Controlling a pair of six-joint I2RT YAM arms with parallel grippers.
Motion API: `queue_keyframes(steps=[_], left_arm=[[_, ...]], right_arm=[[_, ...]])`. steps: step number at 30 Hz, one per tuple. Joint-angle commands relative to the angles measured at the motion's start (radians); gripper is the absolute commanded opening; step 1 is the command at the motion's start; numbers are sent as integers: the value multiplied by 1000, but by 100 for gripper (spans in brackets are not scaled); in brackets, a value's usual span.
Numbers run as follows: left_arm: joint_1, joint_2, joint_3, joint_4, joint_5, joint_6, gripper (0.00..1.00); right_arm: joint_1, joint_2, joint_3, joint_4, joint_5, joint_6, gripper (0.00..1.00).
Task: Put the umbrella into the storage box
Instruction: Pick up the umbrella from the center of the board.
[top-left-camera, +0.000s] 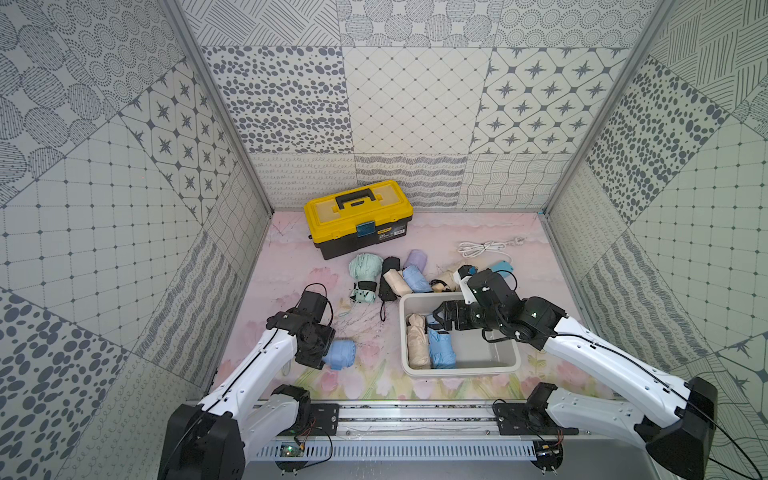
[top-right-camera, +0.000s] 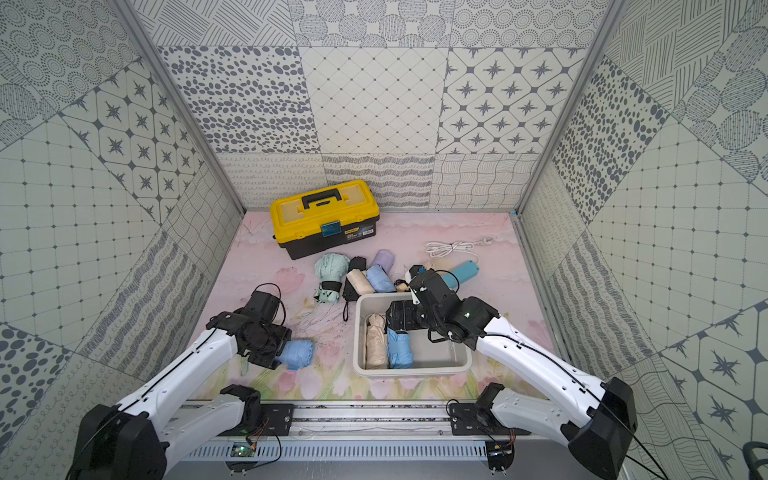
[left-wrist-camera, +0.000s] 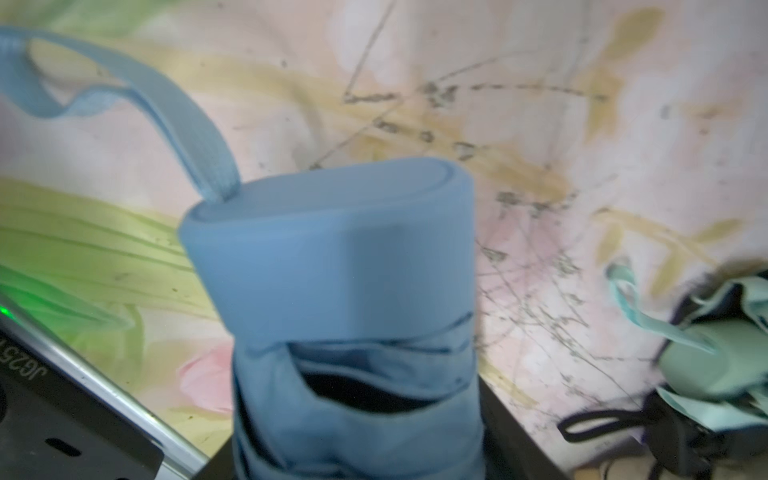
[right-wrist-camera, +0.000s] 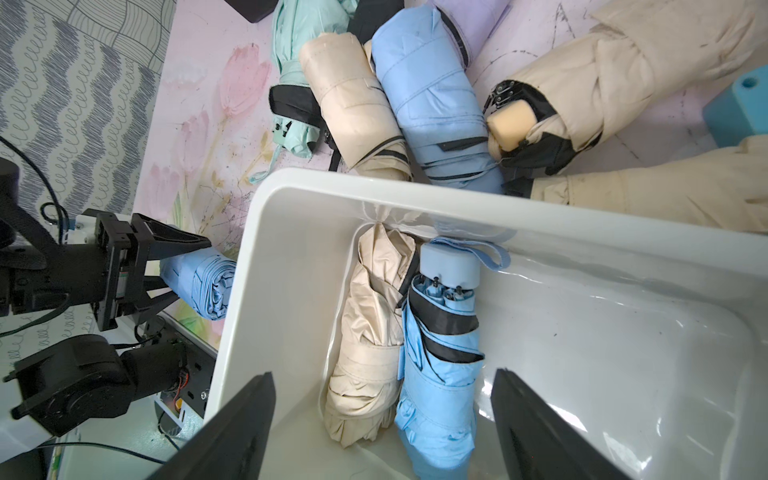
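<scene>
Straddling the folded light-blue umbrella (top-left-camera: 343, 354), the left claw (right-wrist-camera: 187, 268) has a jaw on either side of the fabric roll; whether they pinch it I cannot tell. That umbrella lies on the bench (top-left-camera: 374, 328), near the storage box (right-wrist-camera: 415, 195) but outside it. It looks light, canopy soft and slippery, handle (left-wrist-camera: 332, 249) stiff, so a hold on the tight roll close to the handle should slip least. The right claw (right-wrist-camera: 382, 372) hangs released and empty over the box, above a beige umbrella (right-wrist-camera: 370, 332) and a second blue umbrella (right-wrist-camera: 440, 374).
</scene>
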Motion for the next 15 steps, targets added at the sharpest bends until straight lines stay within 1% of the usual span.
queue_keyframes(steps=[1, 5, 8, 10, 15], left_arm=[[2, -23, 107, -25, 37, 207, 61], [-12, -11, 209, -11, 86, 303, 60], [-55, 8, 286, 20, 108, 362, 59], [-105, 35, 345, 35, 108, 388, 59], [-237, 114, 473, 64, 98, 397, 58]], right_arm=[[-3, -18, 32, 84, -39, 35, 87], [-3, -14, 31, 160, -76, 54, 87], [-4, 0, 42, 204, -124, 84, 87], [-3, 1, 28, 262, -157, 105, 87], [3, 16, 8, 387, -209, 143, 89]])
